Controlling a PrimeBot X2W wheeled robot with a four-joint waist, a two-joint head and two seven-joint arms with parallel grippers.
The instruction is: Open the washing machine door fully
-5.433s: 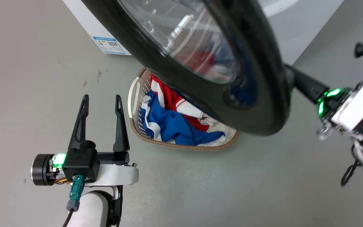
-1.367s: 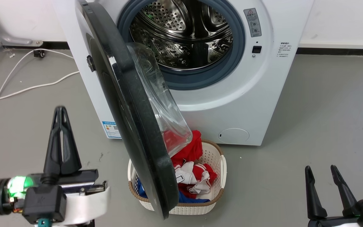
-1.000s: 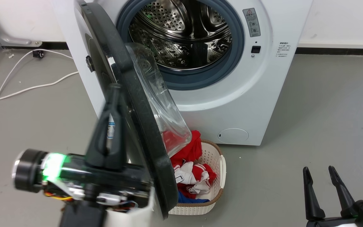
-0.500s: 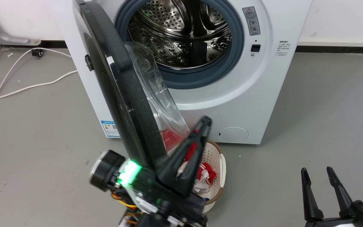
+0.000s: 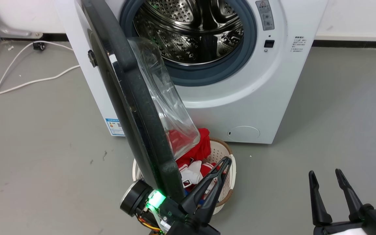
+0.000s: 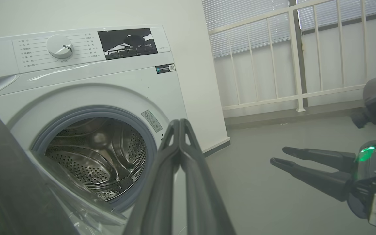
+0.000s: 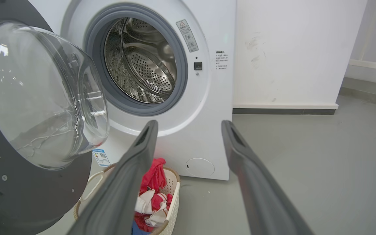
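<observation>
The washing machine door (image 5: 135,107) is a black disc standing about edge-on to me, swung roughly halfway out from the white machine (image 5: 266,98). Its clear glass bowl (image 5: 165,104) faces the steel drum (image 5: 191,29). My left gripper (image 5: 225,161) is shut and empty. It sits low on the door's inner side beside the lower rim, fingers pointing up and right over the basket. I cannot tell whether it touches the door. In the left wrist view the door (image 6: 5,182) is a dark mass left of the left gripper (image 6: 178,124). My right gripper (image 5: 324,172) hangs open at the lower right, well apart from the door (image 7: 28,195).
A white laundry basket (image 5: 228,178) with red, white and blue clothes (image 5: 194,153) stands on the floor under the door's lower edge. A white cable (image 5: 28,83) runs over the grey floor left of the machine. A railing (image 6: 292,55) lines the far right side.
My left arm has swung from left of the door, across its front, to the inner side by the lower rim. The door angle is about the same. The camera dipped slightly.
</observation>
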